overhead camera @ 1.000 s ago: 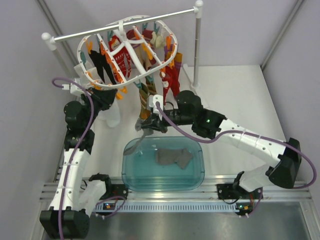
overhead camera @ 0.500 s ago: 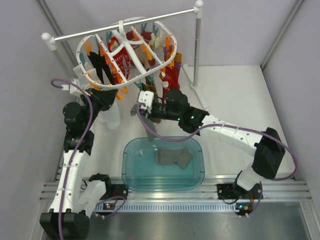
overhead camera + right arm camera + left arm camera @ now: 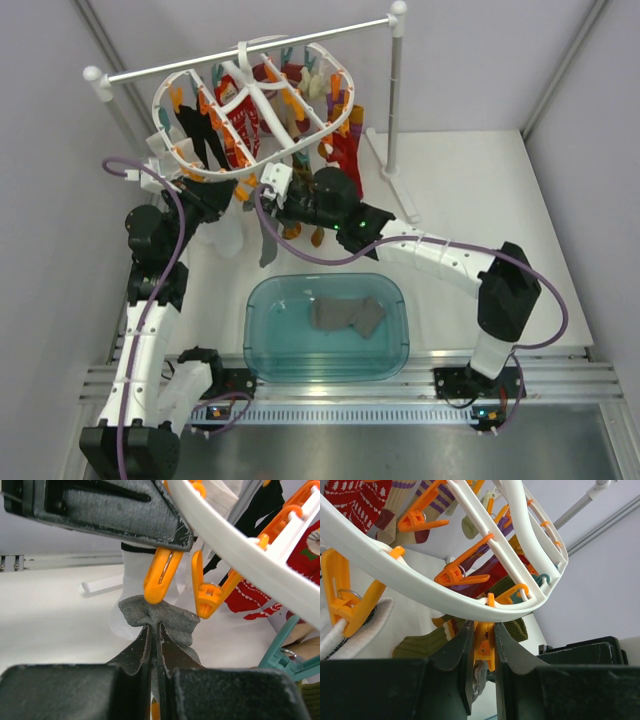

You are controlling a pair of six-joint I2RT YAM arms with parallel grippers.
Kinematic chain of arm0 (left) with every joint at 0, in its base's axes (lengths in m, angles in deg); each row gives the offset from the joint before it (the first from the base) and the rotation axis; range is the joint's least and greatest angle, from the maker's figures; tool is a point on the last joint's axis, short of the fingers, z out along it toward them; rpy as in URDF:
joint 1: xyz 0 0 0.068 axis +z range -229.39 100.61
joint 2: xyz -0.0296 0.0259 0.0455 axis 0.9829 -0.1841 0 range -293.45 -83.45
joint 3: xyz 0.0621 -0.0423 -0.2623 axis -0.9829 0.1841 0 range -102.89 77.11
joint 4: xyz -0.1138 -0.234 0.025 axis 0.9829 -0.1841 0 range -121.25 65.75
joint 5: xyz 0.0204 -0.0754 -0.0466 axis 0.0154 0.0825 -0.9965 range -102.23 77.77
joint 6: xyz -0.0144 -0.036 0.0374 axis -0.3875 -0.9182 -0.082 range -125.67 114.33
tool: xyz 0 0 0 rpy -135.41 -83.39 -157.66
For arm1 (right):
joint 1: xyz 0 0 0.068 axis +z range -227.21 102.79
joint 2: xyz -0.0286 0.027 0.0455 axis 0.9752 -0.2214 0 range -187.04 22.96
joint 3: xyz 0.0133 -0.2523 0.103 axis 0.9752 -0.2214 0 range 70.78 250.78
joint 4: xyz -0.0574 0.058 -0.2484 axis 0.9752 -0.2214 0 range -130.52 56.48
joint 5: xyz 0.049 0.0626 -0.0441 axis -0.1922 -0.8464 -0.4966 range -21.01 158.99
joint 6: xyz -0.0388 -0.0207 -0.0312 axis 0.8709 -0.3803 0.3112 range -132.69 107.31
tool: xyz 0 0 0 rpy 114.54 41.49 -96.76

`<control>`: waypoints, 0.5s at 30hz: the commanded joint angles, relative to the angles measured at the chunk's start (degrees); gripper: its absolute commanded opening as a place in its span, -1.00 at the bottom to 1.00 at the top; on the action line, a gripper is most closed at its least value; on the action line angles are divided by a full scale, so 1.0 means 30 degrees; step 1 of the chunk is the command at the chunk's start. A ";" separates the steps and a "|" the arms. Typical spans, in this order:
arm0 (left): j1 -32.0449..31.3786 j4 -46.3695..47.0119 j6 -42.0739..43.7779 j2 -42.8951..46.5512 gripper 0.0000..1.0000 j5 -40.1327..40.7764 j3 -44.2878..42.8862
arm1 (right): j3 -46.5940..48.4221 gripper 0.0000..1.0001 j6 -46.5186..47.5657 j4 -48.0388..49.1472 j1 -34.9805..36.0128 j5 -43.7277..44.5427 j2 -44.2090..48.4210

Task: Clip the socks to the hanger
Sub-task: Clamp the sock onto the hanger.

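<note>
The white oval hanger (image 3: 338, 128) hangs from the rail with orange and teal clips. My left gripper (image 3: 230, 196) is shut on an orange clip (image 3: 484, 647) under the hanger's front rim (image 3: 445, 600), squeezing it. My right gripper (image 3: 268, 200) is shut on a grey sock (image 3: 268, 243) and holds its bunched top edge (image 3: 165, 616) right under that clip's tip (image 3: 160, 580), touching it. The sock's edge shows below the clip in the left wrist view (image 3: 479, 676). The second grey sock (image 3: 348, 316) lies in the teal basin (image 3: 262, 350).
Red (image 3: 343, 150), striped, black (image 3: 205, 135) and white (image 3: 226, 236) socks hang from other clips. The white rail stand (image 3: 396, 95) rises behind at the right. A second orange clip (image 3: 212, 592) hangs just right of the squeezed one.
My right arm has carried the grey sock up and to the left, from above the basin to the clip held by my left gripper. The left arm has stayed put.
</note>
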 commanded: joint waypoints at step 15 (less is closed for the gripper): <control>0.0122 0.0050 -0.0036 0.0389 -1.00 -0.0321 0.0396 | 0.1873 -1.00 -0.2094 0.2322 -0.0075 -0.0067 -0.0429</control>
